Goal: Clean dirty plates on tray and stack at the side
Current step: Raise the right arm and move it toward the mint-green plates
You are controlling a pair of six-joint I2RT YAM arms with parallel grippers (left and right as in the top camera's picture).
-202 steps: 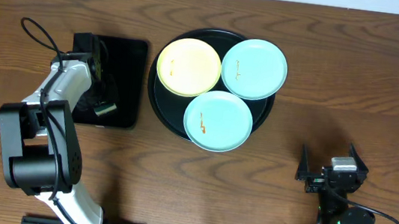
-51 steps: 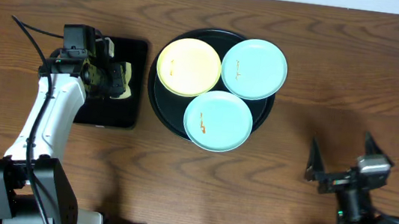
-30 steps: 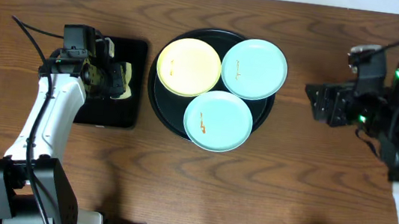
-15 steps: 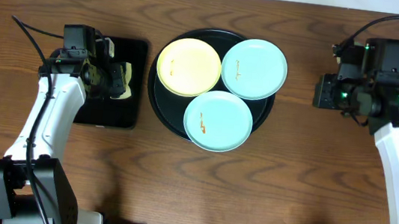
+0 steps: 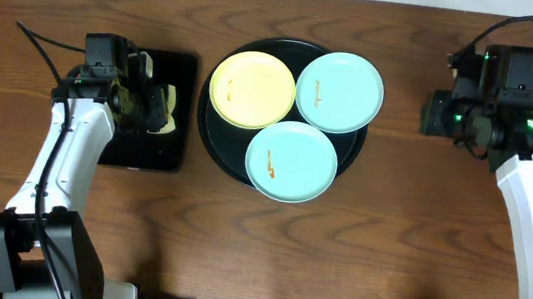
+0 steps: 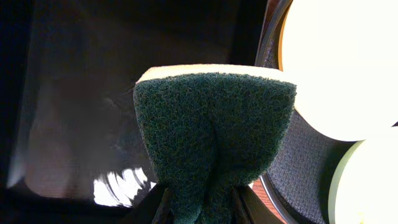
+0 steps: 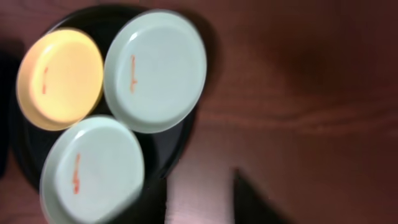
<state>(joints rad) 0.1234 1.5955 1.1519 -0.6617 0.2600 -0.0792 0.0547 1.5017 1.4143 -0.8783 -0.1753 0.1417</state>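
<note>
Three plates lie on the round black tray [image 5: 209, 139]: a pale yellow plate [image 5: 253, 90], a mint-blue plate [image 5: 339, 91] and a second mint-blue plate [image 5: 291, 161], each with a small orange smear. My left gripper [image 5: 147, 106] hovers over the rectangular tray, left of the plates, shut on a green and yellow sponge [image 6: 214, 143]. In its wrist view the yellow plate [image 6: 348, 62] is at the right. My right gripper [image 5: 431, 116] hangs above bare wood to the right of the tray, slightly open and holding nothing. Its wrist view shows all three plates [image 7: 155, 71] ahead of the right gripper [image 7: 202, 202].
A black rectangular tray [image 5: 171, 144] with rounded corners lies left of the round tray, under the sponge. Bare wooden table [image 5: 265, 250] spreads in front of the trays and to the right.
The left gripper lifted the sponge off the rectangular tray and has since held still. The right arm swung from the front right corner up beside the round tray.
</note>
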